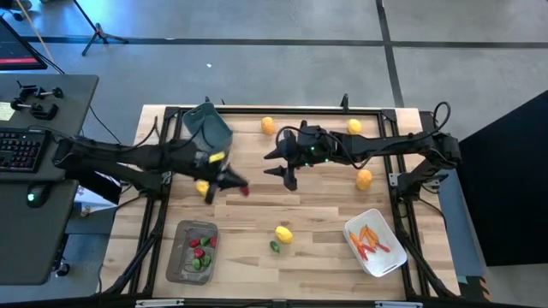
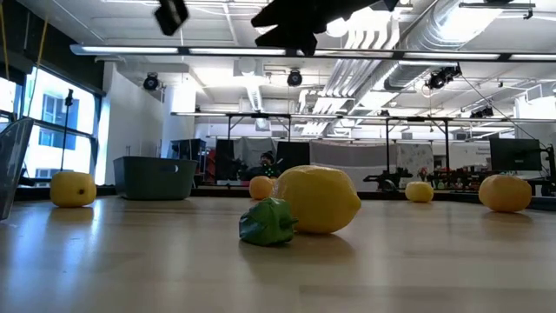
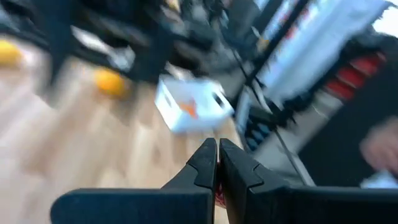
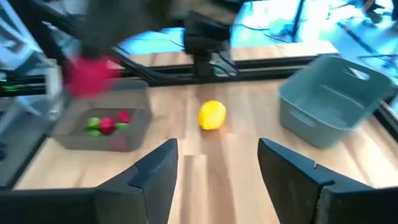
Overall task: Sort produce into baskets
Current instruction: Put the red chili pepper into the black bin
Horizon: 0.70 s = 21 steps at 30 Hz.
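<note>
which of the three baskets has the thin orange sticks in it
The white rectangular tub at the table's front right corner. The shallow grey tray holds red and green pieces instead, and no sticks show in the deep blue-grey tub.

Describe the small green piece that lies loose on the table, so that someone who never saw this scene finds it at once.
Start from the shallow grey tray and the white tub along the table's near edge. Between them lies a yellow lemon, and the green piece rests right against it. It is the only green item outside a basket, smaller than the lemon.
</note>
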Each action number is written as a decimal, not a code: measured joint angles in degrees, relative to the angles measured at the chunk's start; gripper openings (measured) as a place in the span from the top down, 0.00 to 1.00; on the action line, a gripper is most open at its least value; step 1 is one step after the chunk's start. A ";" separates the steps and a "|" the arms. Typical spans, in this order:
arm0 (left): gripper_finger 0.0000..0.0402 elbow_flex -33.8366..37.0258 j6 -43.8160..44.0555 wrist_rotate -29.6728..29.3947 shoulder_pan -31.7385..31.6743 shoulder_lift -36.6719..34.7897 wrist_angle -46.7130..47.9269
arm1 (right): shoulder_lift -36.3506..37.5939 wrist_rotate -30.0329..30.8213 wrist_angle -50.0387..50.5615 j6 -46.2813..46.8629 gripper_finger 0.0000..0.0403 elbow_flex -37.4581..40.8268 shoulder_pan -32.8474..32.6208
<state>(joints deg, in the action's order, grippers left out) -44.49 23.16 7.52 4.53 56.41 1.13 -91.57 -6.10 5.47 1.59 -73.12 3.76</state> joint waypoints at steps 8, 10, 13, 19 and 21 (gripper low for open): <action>1.00 0.00 10.07 -7.84 19.91 -6.10 18.75 | 0.00 7.08 2.47 6.63 0.47 0.00 -1.52; 1.00 0.00 13.61 -11.45 25.94 -6.12 21.60 | 0.00 8.60 2.56 7.55 0.47 0.00 -2.31; 1.00 0.09 20.24 -16.36 34.31 -5.30 26.27 | 0.00 11.65 3.00 8.91 0.47 0.00 -3.55; 1.00 0.85 35.90 -25.66 46.72 -2.09 34.03 | 0.00 16.36 5.59 13.97 0.47 0.00 -5.94; 1.00 0.85 39.92 -27.33 48.96 -0.64 35.87 | 0.02 17.95 6.67 15.22 0.47 0.00 -6.78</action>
<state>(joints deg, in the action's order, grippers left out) -43.64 63.08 -19.81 53.49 55.78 37.00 -91.55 11.85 12.14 16.81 -73.12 -3.01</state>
